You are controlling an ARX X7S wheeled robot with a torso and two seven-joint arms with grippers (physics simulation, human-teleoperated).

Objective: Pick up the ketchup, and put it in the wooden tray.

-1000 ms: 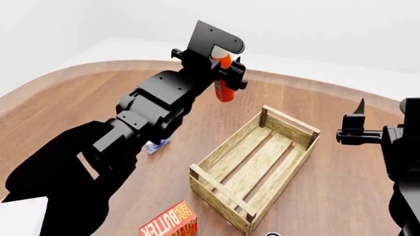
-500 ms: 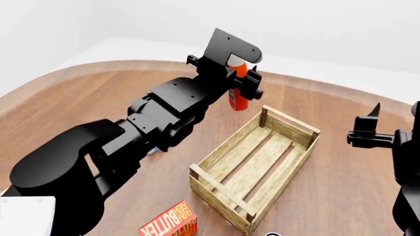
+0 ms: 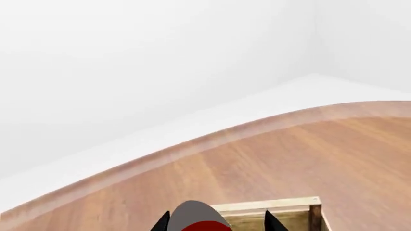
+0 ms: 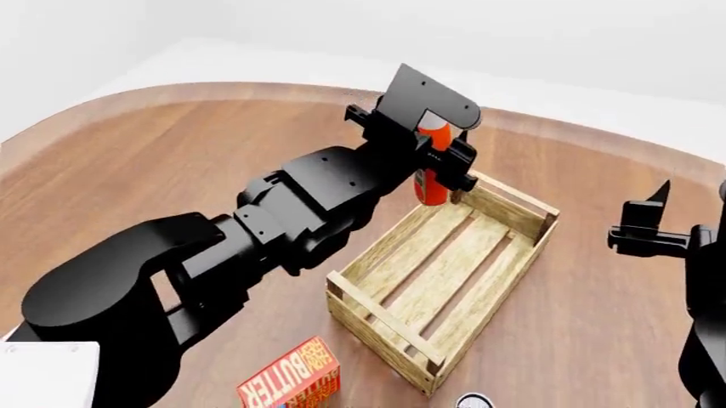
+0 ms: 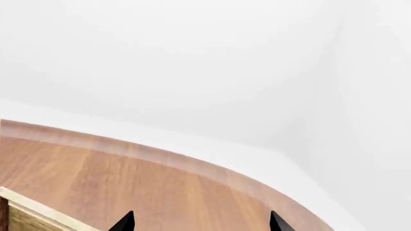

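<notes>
Carry step: my left gripper (image 4: 437, 157) has its fingers clamped on the ketchup (image 4: 430, 174), held upright in the air over the wooden tray (image 4: 437, 276) corner nearest the worktop's far edge. Next, I judge: move inward over the slats, lower, release. Right gripper (image 4: 647, 223) idle, fingers apart. Bottle's label hidden.

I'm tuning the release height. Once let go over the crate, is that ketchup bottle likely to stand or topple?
Probably topple: the ketchup is tall and narrow, hanging in the left gripper near the wooden tray's far corner. Its slatted floor has gaps, so footing looks uneven. The rounded body might then roll against a plank side.
</notes>
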